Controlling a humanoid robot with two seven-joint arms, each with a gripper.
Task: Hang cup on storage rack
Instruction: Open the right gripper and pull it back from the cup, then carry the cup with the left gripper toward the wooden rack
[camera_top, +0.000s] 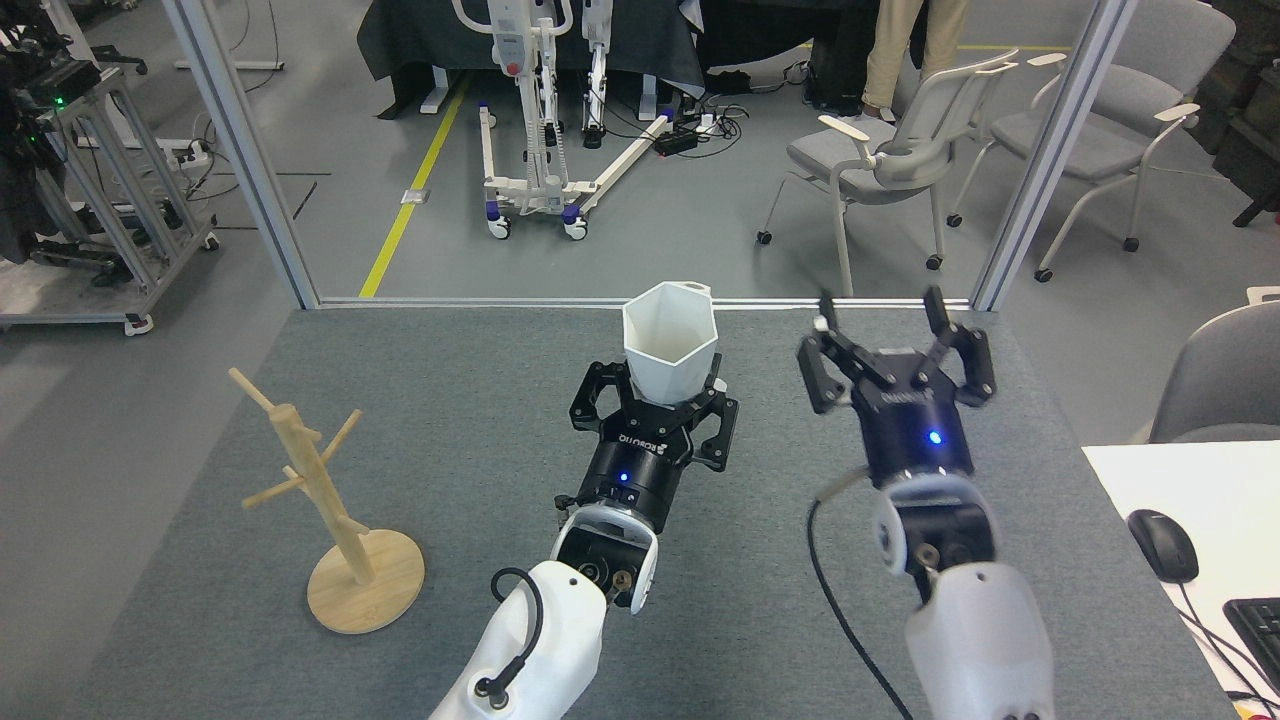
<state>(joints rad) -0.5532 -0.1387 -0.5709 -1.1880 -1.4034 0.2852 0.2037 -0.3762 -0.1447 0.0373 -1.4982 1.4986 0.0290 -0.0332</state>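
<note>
The left gripper (668, 385) is closed around the narrow lower part of the cup (670, 340) and holds it upright above the middle of the grey table (480, 420), with the hexagonal rim open to the top. The right gripper (880, 335) is to the right of the cup, well apart from it, with its fingers spread wide and nothing between them. The storage rack (325, 500) stands on its round base near the left edge of the table, far from the cup, and its pegs are bare. Between the cup and the rack there is only bare table surface. On the right, a white desk (1180, 490) carries a black mouse (1163, 545) and the corner of a keyboard (1255, 625). Behind the table are grey chairs (890, 160) and a white wheeled frame (530, 190) on the floor.
</note>
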